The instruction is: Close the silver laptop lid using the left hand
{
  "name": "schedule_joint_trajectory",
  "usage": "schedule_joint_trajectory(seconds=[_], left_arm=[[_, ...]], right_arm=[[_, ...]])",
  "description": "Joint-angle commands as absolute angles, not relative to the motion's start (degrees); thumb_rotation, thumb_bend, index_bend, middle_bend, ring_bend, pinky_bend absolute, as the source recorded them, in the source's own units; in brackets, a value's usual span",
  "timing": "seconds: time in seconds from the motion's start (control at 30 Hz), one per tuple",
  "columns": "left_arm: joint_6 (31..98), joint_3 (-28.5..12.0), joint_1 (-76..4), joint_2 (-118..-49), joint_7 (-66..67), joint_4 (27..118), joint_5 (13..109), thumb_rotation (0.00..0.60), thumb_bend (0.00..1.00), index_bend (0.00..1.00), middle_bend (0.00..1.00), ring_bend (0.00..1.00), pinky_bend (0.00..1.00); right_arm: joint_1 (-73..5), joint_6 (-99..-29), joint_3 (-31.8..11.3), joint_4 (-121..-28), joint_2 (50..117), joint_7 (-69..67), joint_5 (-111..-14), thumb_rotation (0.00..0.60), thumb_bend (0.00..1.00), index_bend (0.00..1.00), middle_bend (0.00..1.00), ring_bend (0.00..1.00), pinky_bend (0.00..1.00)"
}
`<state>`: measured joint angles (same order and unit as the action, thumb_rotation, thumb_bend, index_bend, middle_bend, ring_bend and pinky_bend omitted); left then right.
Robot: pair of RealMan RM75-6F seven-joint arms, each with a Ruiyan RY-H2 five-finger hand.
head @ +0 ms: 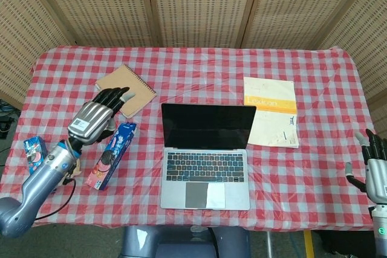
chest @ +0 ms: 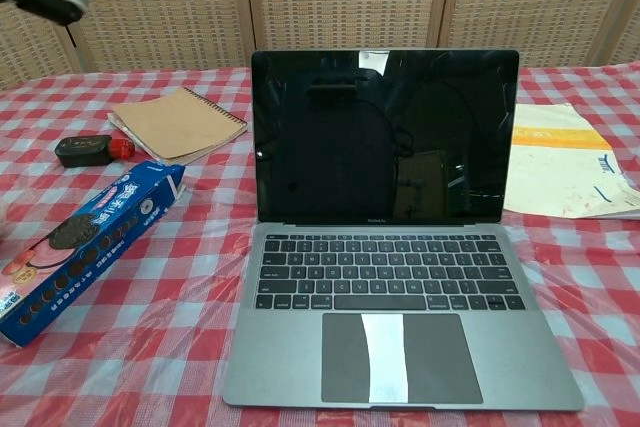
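- So far nothing of the closing itself is done: the silver laptop point(head: 205, 155) sits mid-counter near the front edge, its lid point(chest: 385, 137) upright and the dark screen facing the robot.
- Left robot hand point(head: 97, 116) hangs above the counter point(head: 199, 67) to the left of the laptop, over the near corner of the tan spiral notebook point(head: 126, 89) and just above the blue cookie box point(head: 112, 154); its fingers are stretched out loosely together and hold nothing.
- It touches neither the lid nor the keyboard; there is a clear gap to the screen's left edge.
- Right robot hand point(head: 376, 170) waits at the counter's far right edge, fingers up and apart, empty.
- Still to do, by my reading: bring the left robot hand behind the lid's top edge, then fold it forward and down onto the keyboard.
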<state>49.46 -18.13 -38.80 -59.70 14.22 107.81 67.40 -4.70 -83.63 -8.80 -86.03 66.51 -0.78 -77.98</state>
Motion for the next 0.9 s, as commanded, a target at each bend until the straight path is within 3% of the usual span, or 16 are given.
schedule_joint_trajectory(seconds=[0.03,0.23,0.43,0.73,0.9], left_arm=[[44.65,-21.03,-44.92,-63.17,16.07,104.34,60.88,0.6,1.0,0.01,0.0,0.0,0.11],[39.76,-22.15,-53.46,-67.21,18.8,98.51,51.57,0.6,1.0,0.07,0.0,0.0,0.19],[35.79,-21.75,-61.73,-71.3,21.28,92.67,41.69,0.6,1.0,0.1,0.0,0.01,0.2],[32.06,-18.09,-73.49,-76.63,24.89,84.34,28.47,0.6,1.0,0.14,0.0,0.03,0.21],[31.33,-16.28,-78.51,-79.05,26.19,81.52,23.79,0.6,1.0,0.22,0.0,0.06,0.22]], right_arm=[[-4.85,-82.96,-9.14,-85.52,66.48,-1.33,-77.16,0.6,0.68,0.0,0.0,0.0,0.0],[-5.01,-83.08,-9.82,-84.33,66.58,-3.5,-76.93,0.6,0.7,0.0,0.0,0.0,0.0],[-4.96,-82.56,-10.04,-83.35,66.48,-5.22,-76.36,0.6,0.7,0.0,0.0,0.0,0.0],[-5.09,-81.31,-10.35,-82.77,66.14,-6.82,-75.29,0.6,0.7,0.0,0.0,0.0,0.0],[-5.18,-80.64,-10.34,-82.49,65.97,-7.72,-75.06,0.6,0.7,0.0,0.0,0.0,0.0]])
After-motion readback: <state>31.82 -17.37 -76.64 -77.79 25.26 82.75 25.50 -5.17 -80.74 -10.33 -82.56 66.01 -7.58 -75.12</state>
